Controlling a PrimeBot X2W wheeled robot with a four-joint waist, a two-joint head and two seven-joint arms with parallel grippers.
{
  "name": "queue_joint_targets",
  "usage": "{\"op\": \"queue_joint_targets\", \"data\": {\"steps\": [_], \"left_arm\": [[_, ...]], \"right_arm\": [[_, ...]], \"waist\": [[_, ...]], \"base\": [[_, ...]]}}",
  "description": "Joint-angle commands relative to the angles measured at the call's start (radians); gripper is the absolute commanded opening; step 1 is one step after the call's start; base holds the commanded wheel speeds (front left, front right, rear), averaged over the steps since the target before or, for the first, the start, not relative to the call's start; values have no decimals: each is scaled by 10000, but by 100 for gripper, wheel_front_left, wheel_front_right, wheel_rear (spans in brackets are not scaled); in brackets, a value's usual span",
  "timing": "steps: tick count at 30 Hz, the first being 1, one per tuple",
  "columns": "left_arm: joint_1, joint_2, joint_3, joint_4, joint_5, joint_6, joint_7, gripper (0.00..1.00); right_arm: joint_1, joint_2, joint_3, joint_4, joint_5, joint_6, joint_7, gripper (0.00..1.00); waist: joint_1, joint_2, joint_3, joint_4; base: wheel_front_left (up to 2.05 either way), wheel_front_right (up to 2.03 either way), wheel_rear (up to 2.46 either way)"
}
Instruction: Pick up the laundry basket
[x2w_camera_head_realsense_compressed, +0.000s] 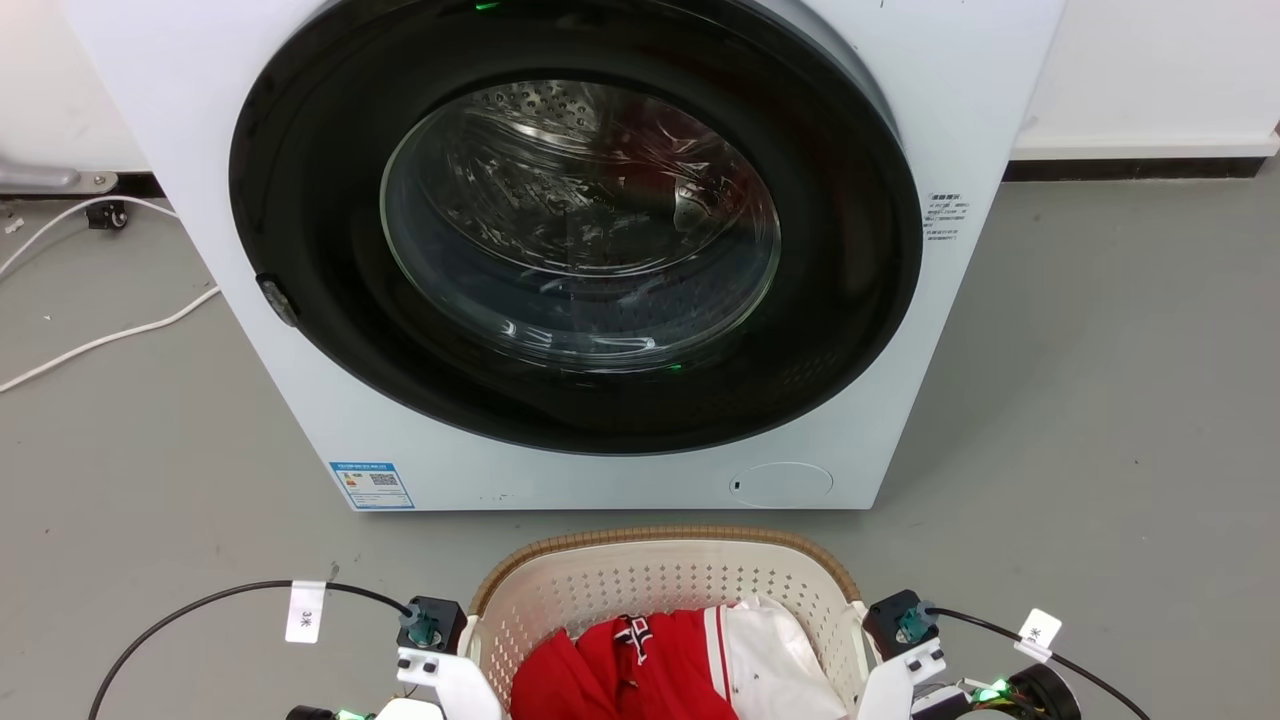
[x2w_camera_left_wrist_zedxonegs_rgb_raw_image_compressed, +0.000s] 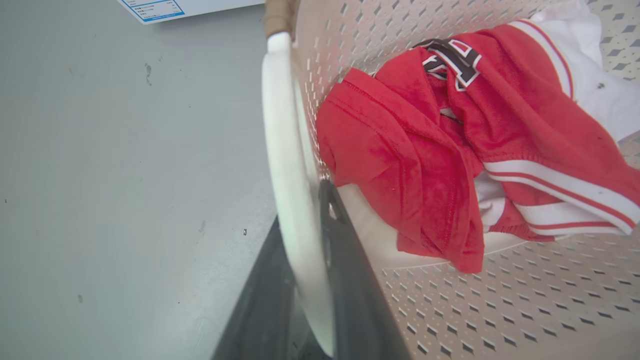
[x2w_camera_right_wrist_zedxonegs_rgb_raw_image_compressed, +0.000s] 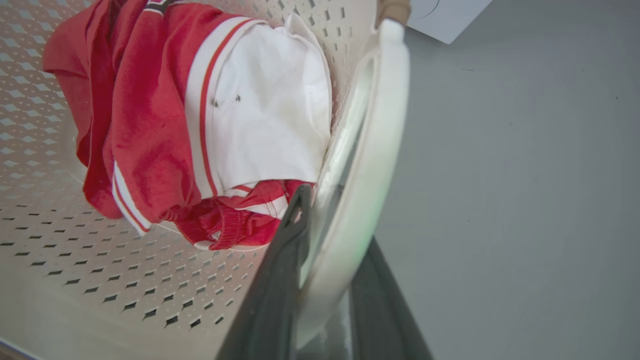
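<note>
Two hands gripped the laundry basket (x2w_camera_head_realsense_compressed: 670, 537), one at each side handle. In the left wrist view, the left hand (x2w_camera_left_wrist_zedxonegs_rgb_raw_image_compressed: 300, 215) was closed on the white left handle (x2w_camera_left_wrist_zedxonegs_rgb_raw_image_compressed: 285, 150), with one dark finger (x2w_camera_left_wrist_zedxonegs_rgb_raw_image_compressed: 345, 260) pressed against its inner face inside the basket and the other on the outer, floor side. In the right wrist view, the right hand (x2w_camera_right_wrist_zedxonegs_rgb_raw_image_compressed: 335, 215) clamped the white right handle (x2w_camera_right_wrist_zedxonegs_rgb_raw_image_compressed: 372, 150) the same way, with one finger (x2w_camera_right_wrist_zedxonegs_rgb_raw_image_compressed: 280, 280) inside the basket wall and the other outside it.

The basket sat nearest the robot, at the bottom middle of the head view, between the two wrists. Whether its base touched the floor (x2w_camera_head_realsense_compressed: 1100, 400) could not be told. Inside it lay a crumpled red garment (x2w_camera_head_realsense_compressed: 610, 670) with white stripes and a dark emblem, on the robot's left. A white garment (x2w_camera_head_realsense_compressed: 770, 660) with a few small dark specks lay touching it on the right, against the perforated wall.

Two black cables (x2w_camera_head_realsense_compressed: 200, 600) with white tags ran from the wrists over the grey floor.

Just beyond the brown woven-look rim stood a white washing machine (x2w_camera_head_realsense_compressed: 300, 400), its round dark door (x2w_camera_head_realsense_compressed: 580, 220) shut and the steel drum visible through the glass. A blue label (x2w_camera_head_realsense_compressed: 372, 485) was stuck at its lower left corner. Farther off to the left, a white cord (x2w_camera_head_realsense_compressed: 100, 340) lay across the floor toward the wall.
</note>
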Motion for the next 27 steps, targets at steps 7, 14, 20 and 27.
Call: {"op": "queue_joint_targets", "data": {"steps": [7, 14, 20, 27], "left_arm": [[-73, -23, -580, -218, -449, -123, 121, 0], [-122, 2, -897, -193, -791, -123, 144, 0], [-185, 47, -1153, -167, -1056, -124, 191, 0], [-249, 66, -1420, -214, -1381, -124, 146, 0]], "right_arm": [[-165, 281, 433, -96, 400, 143, -15, 0], [-132, 281, 670, -43, 694, 144, 13, 0], [-173, 281, 859, -12, 914, 142, 26, 0], [-190, 282, 1062, 29, 1157, 144, -20, 0]], "waist": [[1, -1, -69, -13], [1, -1, -74, -26], [1, -1, -46, -16], [1, -1, -15, 10]], "base": [[0, 0, 0], [0, 0, 0], [0, 0, 0], [0, 0, 0]]}}
